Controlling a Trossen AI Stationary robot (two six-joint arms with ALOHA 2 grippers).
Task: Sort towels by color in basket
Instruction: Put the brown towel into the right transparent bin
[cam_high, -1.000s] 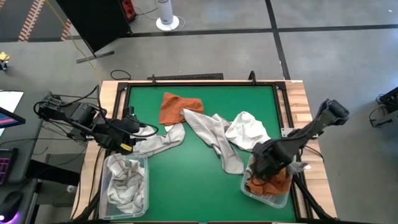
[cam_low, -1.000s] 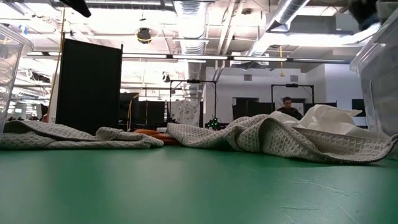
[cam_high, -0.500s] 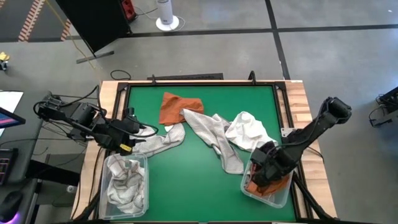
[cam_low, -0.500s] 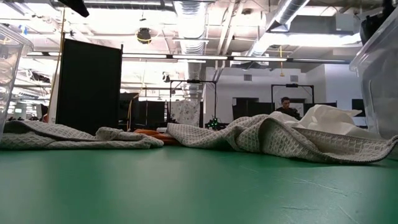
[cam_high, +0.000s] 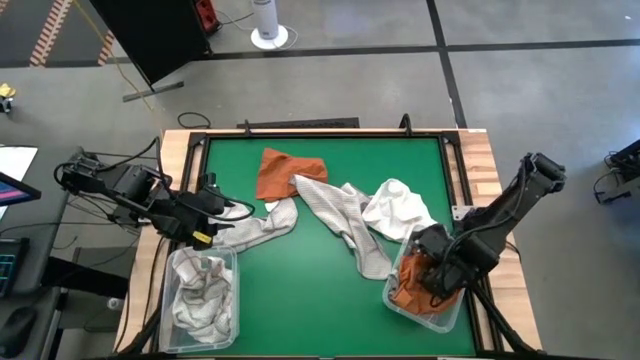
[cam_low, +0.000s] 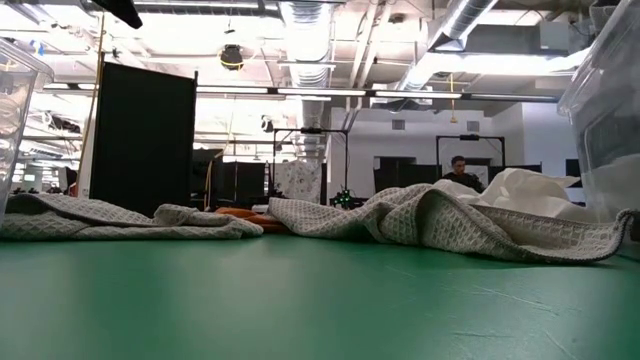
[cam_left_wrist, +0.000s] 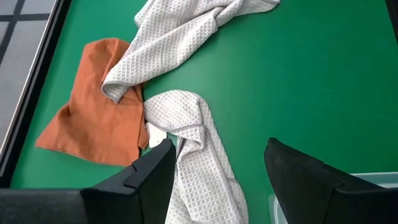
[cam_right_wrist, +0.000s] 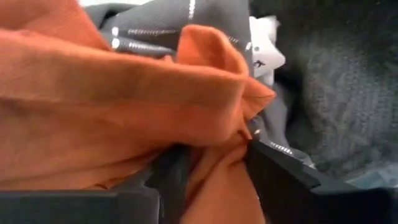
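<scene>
- While your right gripper sits down inside the clear bin at the table's near right corner, its jaws are part open around a fold of the rust orange towel; dark grey cloth lies in the bin beside it.
- Your left gripper hovers over the table's left side, jaws spread, nothing between them.
- A second orange towel lies flat at the far centre of the green table.
- You have two checked towels and a white towel loose mid-table.
- Near-left clear bin holds light checked cloth.
</scene>
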